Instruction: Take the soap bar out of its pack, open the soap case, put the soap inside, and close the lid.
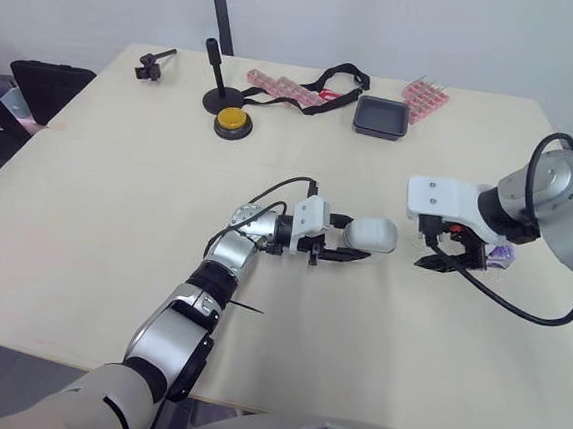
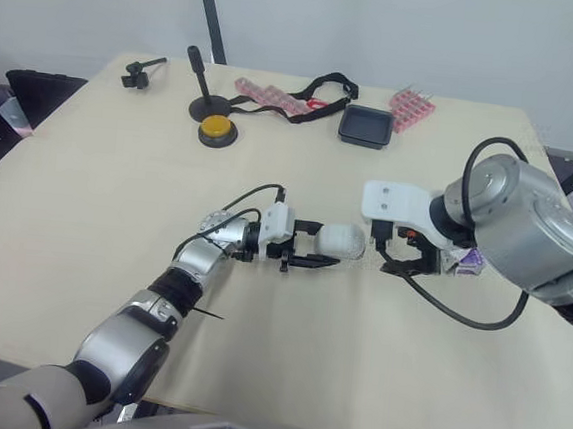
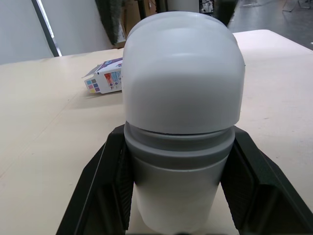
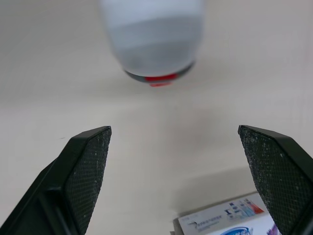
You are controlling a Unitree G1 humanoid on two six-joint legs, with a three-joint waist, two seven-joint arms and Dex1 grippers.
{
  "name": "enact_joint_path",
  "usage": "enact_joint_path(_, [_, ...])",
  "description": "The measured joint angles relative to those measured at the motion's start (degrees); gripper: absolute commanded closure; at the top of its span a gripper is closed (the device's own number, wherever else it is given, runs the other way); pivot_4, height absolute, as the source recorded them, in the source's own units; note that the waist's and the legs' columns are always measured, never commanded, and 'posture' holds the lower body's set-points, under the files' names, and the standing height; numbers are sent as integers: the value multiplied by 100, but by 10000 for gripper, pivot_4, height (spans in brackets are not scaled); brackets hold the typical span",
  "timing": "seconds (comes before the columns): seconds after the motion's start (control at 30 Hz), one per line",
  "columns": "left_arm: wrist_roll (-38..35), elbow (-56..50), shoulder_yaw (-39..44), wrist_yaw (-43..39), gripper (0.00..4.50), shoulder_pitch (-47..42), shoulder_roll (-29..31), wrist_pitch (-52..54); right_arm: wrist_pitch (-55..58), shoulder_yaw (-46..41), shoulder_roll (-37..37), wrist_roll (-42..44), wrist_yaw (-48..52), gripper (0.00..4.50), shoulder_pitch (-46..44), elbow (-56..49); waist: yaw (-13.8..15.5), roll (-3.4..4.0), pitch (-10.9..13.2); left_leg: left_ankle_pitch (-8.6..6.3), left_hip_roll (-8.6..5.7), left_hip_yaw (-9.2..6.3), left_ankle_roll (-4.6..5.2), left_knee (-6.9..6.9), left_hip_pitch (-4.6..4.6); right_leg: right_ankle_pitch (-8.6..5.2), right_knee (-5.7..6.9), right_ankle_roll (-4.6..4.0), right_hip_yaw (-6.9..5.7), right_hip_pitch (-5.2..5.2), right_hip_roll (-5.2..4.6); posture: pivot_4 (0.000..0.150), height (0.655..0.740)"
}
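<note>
Clamped on the case [image 3: 182, 83], the left gripper [image 1: 363, 239] is pressing its two black fingers against the case's opposite sides, closed only as far as the body allows, near the middle of the table [image 1: 116, 210]. Its wrist view is adding detail to the head views: a grey band is running round the case under the white rounded half. Beyond the case, the pack [image 3: 105, 78] is lying on the table with coloured squares printed on one end flap. The right gripper [image 4: 173, 131] is facing the case's free end from a short way off, its fingers spread wide and holding nothing. Its wrist view is bringing out a small red patch on that end of the case, and a corner of the pack lying just beside one finger. From the head, the pack is appearing as a purple-and-white sliver tucked against the right gripper, on the side away from the left arm. Whether the case is resting on the table or hanging just above it cannot be told. Well apart, toward the far edge, a yellow button [image 1: 232, 121], a black tray [image 1: 380, 116] and a black strap [image 1: 328, 83] are lying.
</note>
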Motion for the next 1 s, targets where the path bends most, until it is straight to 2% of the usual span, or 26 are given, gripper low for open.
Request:
enact_joint_path(0.03, [-3,-1,1,-4,26046,0,2,1,55,-99,0,23,10,217,-26,42,2,0,0,-1,0,0,1,0,0,0,1,0,0,0,0,1500,7395])
enact_joint_path(0.13, [-44,-6,4,-17,26046,4,9,34,180,-482,19,208,105,7529,-316,157,-3,1,0,-2,0,2,3,0,-2,0,6,0,1,-3,1,1500,7395])
enact_joint_path(0.23, [-52,-15,4,-27,26046,10,13,89,214,-929,67,377,160,17927,-593,21,7,1,0,-6,2,1,11,0,0,0,6,-1,-1,-2,1,1500,7395])
enact_joint_path(0.5, [-89,-55,-3,-37,26046,28,39,124,392,-993,644,792,90,43826,-713,-501,1,1,0,-5,2,2,9,8,1,0,8,-1,-2,-5,1,1500,7395])
enact_joint_path(1.0, [-97,-211,-24,8,26046,100,91,211,602,-536,1062,919,-499,44477,-276,-541,13,1,0,-4,0,1,5,8,2,0,2,0,-4,-6,0,1500,7395])
